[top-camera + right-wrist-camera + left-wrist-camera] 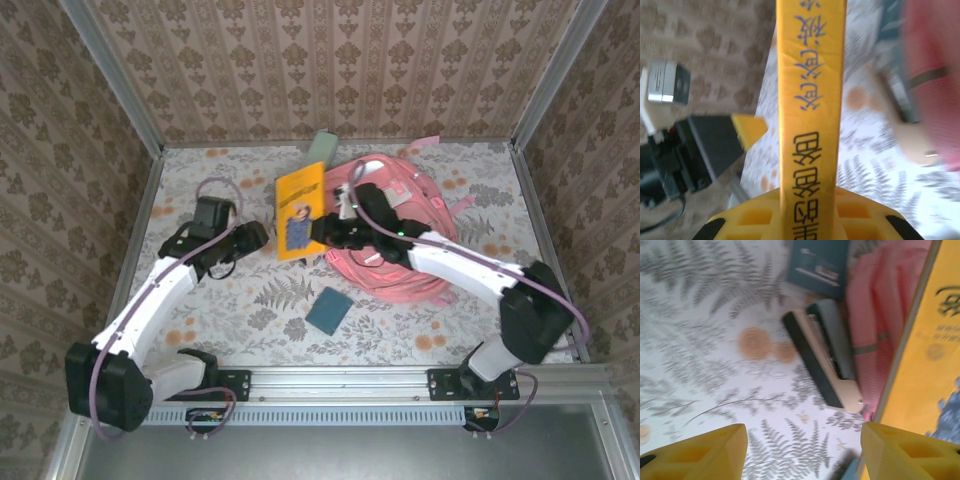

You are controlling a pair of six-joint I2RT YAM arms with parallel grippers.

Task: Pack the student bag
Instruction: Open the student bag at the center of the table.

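1. The pink backpack (430, 200) lies flat on the right half of the flowered counter (220, 320), well back from the arm bases. The right arm reaches across it.
2. The right gripper (322, 232) is clamped on a yellow book (298, 205), pinching it near its near right corner.
3. In the right wrist view the book's spine (810, 100) runs straight up from between the gripper's yellow fingers (865, 215) (black characters are printed along it).
4. The book sits just left of the backpack, close to the bag's left edge.
5. The left gripper (262, 238) is just left of the book, its jaws spread apart with nothing between them. In the left wrist view the book's edge is right beside one finger (905, 452).
6. A stapler (825, 355), dark underneath and beige on top, lies on the counter against the backpack's pink fabric.
7. A teal notebook (328, 310) lies on the counter nearer the bases, apart from the bag.
8. A pale green object (322, 145) rests at the counter's far edge; what it is I cannot tell.
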